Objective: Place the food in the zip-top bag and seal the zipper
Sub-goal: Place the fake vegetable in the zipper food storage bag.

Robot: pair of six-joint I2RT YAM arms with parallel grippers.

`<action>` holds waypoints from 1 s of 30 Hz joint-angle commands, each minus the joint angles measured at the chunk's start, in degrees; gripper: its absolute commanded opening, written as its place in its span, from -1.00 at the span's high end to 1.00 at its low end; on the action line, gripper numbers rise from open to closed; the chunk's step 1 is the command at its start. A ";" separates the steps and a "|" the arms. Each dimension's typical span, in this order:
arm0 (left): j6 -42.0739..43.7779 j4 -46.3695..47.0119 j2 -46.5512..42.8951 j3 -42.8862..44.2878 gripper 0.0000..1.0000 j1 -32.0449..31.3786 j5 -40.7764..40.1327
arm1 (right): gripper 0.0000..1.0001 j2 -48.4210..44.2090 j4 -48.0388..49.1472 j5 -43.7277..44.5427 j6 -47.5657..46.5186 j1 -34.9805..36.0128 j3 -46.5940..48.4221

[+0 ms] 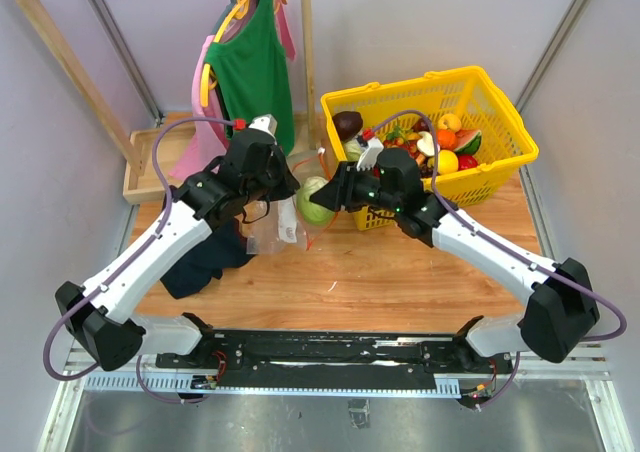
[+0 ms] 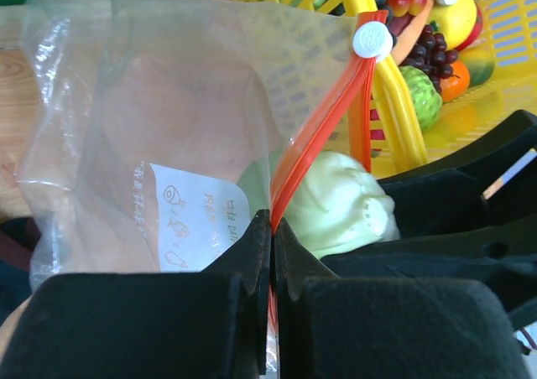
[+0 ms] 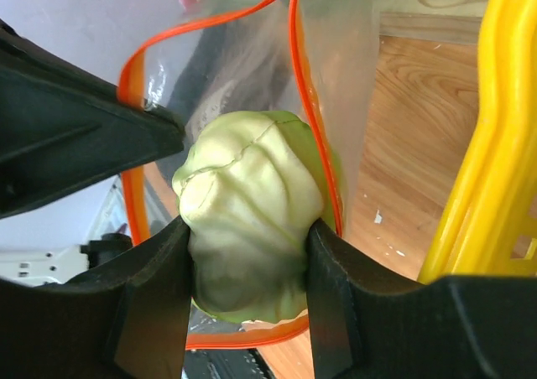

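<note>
Cabbage (image 3: pixel 247 220), pale green, sits clamped between the fingers of the right gripper (image 3: pixel 248 249) at the mouth of the zip-top bag (image 2: pixel 151 119), ringed by the zipper (image 2: pixel 315 136). Our left gripper (image 2: pixel 272 232) is pinched shut on that strip, holding the bag up. We judge we should push deeper before letting go, clear of the orange lips. The yellow basket (image 1: pixel 500 112) crowds the right side; the table (image 1: pixel 400 272) toward our bases gives room.

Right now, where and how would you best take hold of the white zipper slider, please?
Probably pinch the round white slider face to back, coming from the basket side: it sits at the orange strip's far end, and the left gripper clamps one lip around its middle. The right gripper holds the cabbage.
</note>
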 commanded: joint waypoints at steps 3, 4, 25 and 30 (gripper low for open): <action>1.31 3.04 -2.70 0.22 0.99 0.30 4.24 | 0.93 0.45 -3.12 6.62 -9.85 2.89 2.85; 1.55 3.49 -2.98 0.05 0.99 0.25 4.83 | 0.90 0.45 -3.10 7.31 -10.74 3.29 2.95; 1.93 11.33 -7.70 -7.89 0.99 0.30 6.77 | -0.43 1.49 0.14 0.48 -15.25 5.49 4.55; 2.86 12.71 -9.14 -9.72 0.99 0.30 5.21 | -0.59 -0.25 -2.70 0.24 -17.16 5.46 6.42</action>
